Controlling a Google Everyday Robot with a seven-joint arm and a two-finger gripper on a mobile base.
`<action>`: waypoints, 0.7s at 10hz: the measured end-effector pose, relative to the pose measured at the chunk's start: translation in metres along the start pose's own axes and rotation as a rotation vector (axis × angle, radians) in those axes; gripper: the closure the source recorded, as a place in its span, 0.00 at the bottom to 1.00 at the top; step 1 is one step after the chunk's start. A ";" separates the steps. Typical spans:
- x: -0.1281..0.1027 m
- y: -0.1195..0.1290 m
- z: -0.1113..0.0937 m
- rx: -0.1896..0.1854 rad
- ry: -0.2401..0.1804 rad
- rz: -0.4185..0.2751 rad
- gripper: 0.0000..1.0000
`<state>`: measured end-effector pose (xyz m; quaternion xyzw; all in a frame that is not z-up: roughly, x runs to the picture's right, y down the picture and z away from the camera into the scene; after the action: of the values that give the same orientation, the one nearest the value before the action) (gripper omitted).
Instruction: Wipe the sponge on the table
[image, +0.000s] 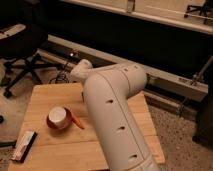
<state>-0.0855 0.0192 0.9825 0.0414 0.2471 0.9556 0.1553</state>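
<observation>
**Over the far half of the surface: a white arm hides pincer and sponge**

Across the middle of the view, the robot's thick white arm (112, 110) rises from the lower right and bends down toward the far side of the pale plank surface (47, 95). It blocks most of what lies behind it. Its narrower wrist end dips near the far edge, and the pincer beyond that wrist is hidden by the arm's own bulk. The pincer is closed most of the way, but whether it has hold of anything cannot be told.

Left of the arm, a white cup (59, 116) sits on the surface with something red-orange around its base. A short orange stick (76, 120) lies just beside it, between the cup and the arm. A flat packet (24, 145) rests well apart from them, near the front left corner and angled to the edge.

Off the surface, a dark office chair (22, 55) stands on the floor (185, 135) to the left. A long pale rail (172, 82) runs along the base of the dark wall behind.

The sponge does not show. The arm covers the stretch of surface to the right of the cup, so its look and exact place cannot be told.
</observation>
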 end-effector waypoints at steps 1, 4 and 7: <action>-0.002 0.004 0.005 0.002 -0.005 0.009 0.80; -0.014 0.015 0.014 0.009 -0.003 0.055 0.80; -0.049 0.023 0.025 0.018 -0.023 0.132 0.80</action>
<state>-0.0416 -0.0039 1.0157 0.0699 0.2506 0.9610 0.0942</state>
